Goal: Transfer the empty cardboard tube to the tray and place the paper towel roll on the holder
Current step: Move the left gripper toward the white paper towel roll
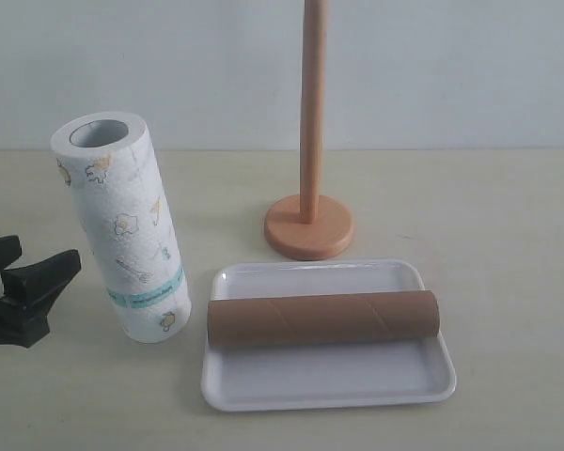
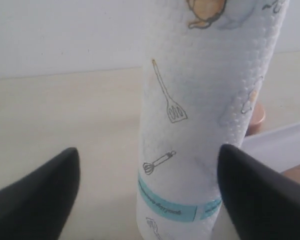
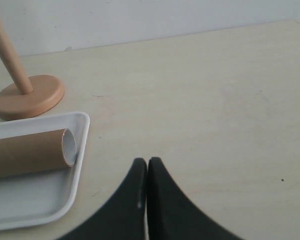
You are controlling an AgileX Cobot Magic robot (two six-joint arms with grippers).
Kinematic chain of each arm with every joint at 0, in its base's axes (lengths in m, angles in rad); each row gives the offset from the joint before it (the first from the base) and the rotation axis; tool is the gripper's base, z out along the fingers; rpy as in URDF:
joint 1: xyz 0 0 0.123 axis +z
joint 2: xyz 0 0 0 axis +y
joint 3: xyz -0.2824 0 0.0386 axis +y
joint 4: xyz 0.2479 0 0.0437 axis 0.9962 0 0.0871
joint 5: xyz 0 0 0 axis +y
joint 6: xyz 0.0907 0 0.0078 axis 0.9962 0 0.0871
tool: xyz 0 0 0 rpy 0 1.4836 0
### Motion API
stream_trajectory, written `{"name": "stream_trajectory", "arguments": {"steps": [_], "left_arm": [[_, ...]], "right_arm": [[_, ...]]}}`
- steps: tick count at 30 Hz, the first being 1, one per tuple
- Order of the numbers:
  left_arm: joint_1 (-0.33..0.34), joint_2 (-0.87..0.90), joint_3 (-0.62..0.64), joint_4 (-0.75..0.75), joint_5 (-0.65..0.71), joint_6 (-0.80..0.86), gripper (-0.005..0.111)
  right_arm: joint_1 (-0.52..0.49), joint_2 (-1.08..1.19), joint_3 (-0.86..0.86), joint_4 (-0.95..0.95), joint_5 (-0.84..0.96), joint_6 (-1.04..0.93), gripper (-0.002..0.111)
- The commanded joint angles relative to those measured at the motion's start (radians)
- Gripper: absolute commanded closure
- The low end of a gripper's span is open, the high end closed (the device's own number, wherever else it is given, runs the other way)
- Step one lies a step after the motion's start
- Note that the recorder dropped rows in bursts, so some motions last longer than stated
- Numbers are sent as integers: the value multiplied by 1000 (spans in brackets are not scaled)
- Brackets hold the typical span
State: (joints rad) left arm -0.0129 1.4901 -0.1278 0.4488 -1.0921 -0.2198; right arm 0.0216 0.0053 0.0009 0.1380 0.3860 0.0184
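The brown cardboard tube (image 1: 322, 318) lies on its side across the white tray (image 1: 329, 385); its open end (image 3: 68, 147) also shows in the right wrist view. The paper towel roll (image 1: 122, 225) stands upright on the table left of the tray. Behind the tray stands the wooden holder (image 1: 309, 225), its pole bare. My left gripper (image 1: 47, 256) is open, low at the table's left edge, a short gap from the roll. In the left wrist view the roll (image 2: 205, 100) fills the space ahead of the spread fingers (image 2: 45, 195). My right gripper (image 3: 142, 161) is shut and empty over bare table right of the tray.
A pale wall runs behind the light tabletop (image 1: 489, 216). The tray's rim (image 3: 82, 150) lies well to the left of the right gripper. The holder's base (image 3: 27, 97) sits just beyond the tray.
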Motion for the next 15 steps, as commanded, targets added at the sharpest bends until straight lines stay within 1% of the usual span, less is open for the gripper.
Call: {"name": "stream_trajectory", "arguments": {"steps": [1,3,7,12,15], "left_arm": [[3,4,-14,6,-8,-26,22],[3,4,-16,13,-6,-67,20],[3,4,-16,90,32,-41,19],[3,4,-26,250,-33,-34,19],[3,4,-42,270,-27,-34,19]], "right_arm": [[-2,-5,-1,-10,1,1,108],[-2,-5,-1,-10,1,1,108],[-2,-5,-1,-10,1,1,108],[-2,-5,-1,-10,1,1,108],[-2,-5,-1,-10,-1,1,108]]}}
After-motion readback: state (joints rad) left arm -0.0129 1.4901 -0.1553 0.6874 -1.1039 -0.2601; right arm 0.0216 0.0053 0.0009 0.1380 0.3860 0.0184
